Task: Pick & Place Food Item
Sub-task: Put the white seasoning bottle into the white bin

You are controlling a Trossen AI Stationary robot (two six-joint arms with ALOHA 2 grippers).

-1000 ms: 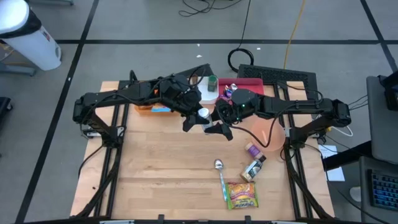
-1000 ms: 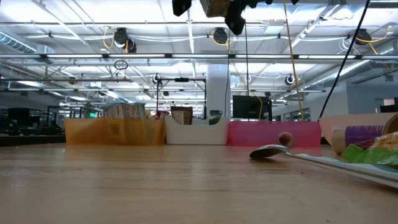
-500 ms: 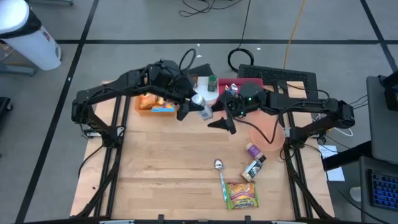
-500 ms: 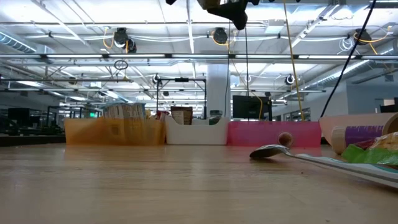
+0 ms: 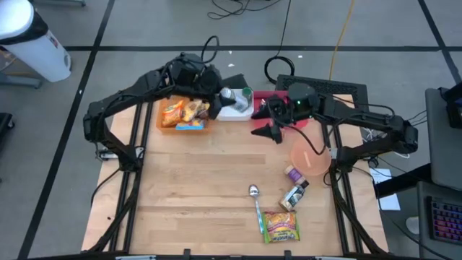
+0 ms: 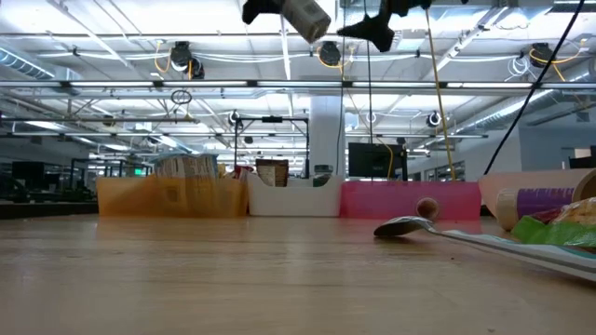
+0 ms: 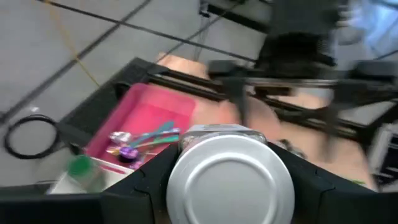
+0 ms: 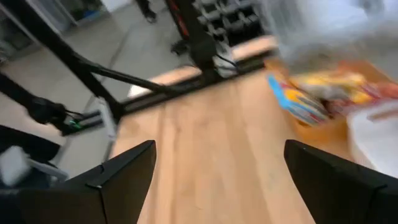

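My left gripper (image 5: pixel 219 94) is shut on a small silver can (image 5: pixel 227 94), high over the white bin (image 5: pixel 238 108) at the table's far edge. The can also shows high up in the low view (image 6: pixel 306 17), tilted, and end-on in the left wrist view (image 7: pixel 230 180). My right gripper (image 5: pixel 268 131) is open and empty, in the air just to the right of the can, in front of the pink bin (image 5: pixel 285 97); its fingers stand wide apart in the right wrist view (image 8: pixel 217 180). My left gripper pinches the can's round side wall (image 7: pixel 177 163) between its two fingers, one on each side. The can's flat metal end (image 7: pixel 230 183) faces the wrist camera. The can is lifted clear of the table and bins and sits tilted in the hold.
An orange bin (image 5: pixel 180 115) with snack packets stands left of the white bin. On the right half of the table lie a peach bowl (image 5: pixel 310 157), a small purple-labelled can (image 5: pixel 292 173), a jar (image 5: pixel 294 196), a spoon (image 5: pixel 256 206) and a yellow-green packet (image 5: pixel 280 226).
My left gripper has carried the can from the table's middle toward the far edge and upward, to above the white bin, still shut on it. My right gripper, which was part shut on the can, has opened and let go of it, drawn back toward the far right and risen.
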